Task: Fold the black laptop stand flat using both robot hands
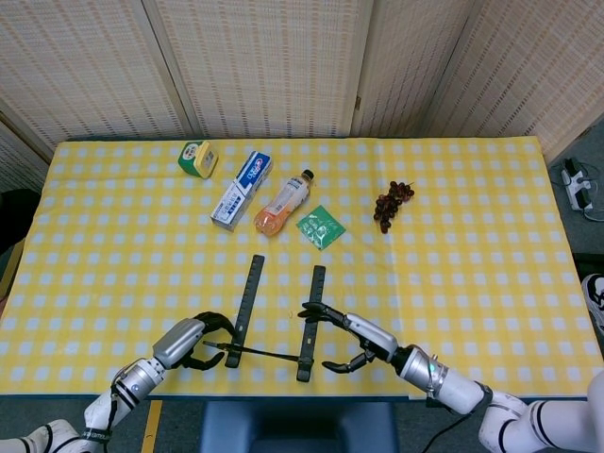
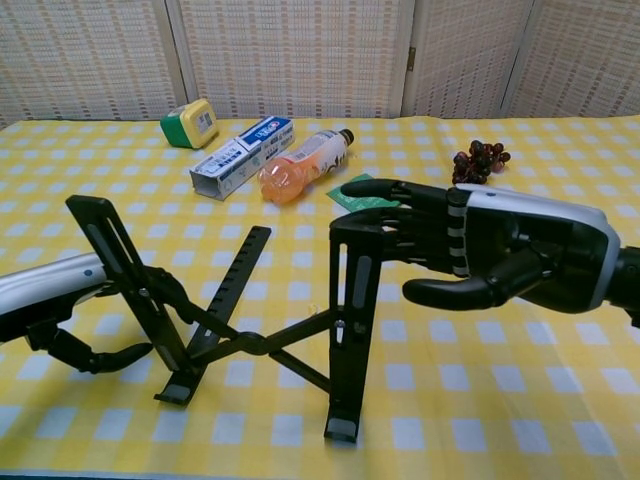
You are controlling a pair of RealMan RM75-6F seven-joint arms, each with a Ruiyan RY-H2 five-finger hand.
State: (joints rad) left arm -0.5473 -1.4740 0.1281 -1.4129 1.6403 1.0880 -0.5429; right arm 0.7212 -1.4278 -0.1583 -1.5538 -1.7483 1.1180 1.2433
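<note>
The black laptop stand (image 2: 262, 345) stands opened up near the table's front edge, its two slotted bars (image 1: 311, 321) raised and joined by crossed links. My left hand (image 2: 62, 322) grips the lower part of the left bar (image 2: 128, 283), its fingers curled around it. My right hand (image 2: 478, 255) is at the right bar (image 2: 352, 300); its fingertips (image 2: 372, 215) touch the bar's top and the thumb hangs apart below. In the head view the left hand (image 1: 193, 338) and right hand (image 1: 351, 337) flank the stand.
Behind the stand lie a toothpaste box (image 1: 242, 189), an orange drink bottle (image 1: 282, 203), a green packet (image 1: 320, 226), a green-yellow tape measure (image 1: 196, 159) and a bunch of dark grapes (image 1: 392, 203). The yellow checked cloth (image 1: 472, 245) covers the table.
</note>
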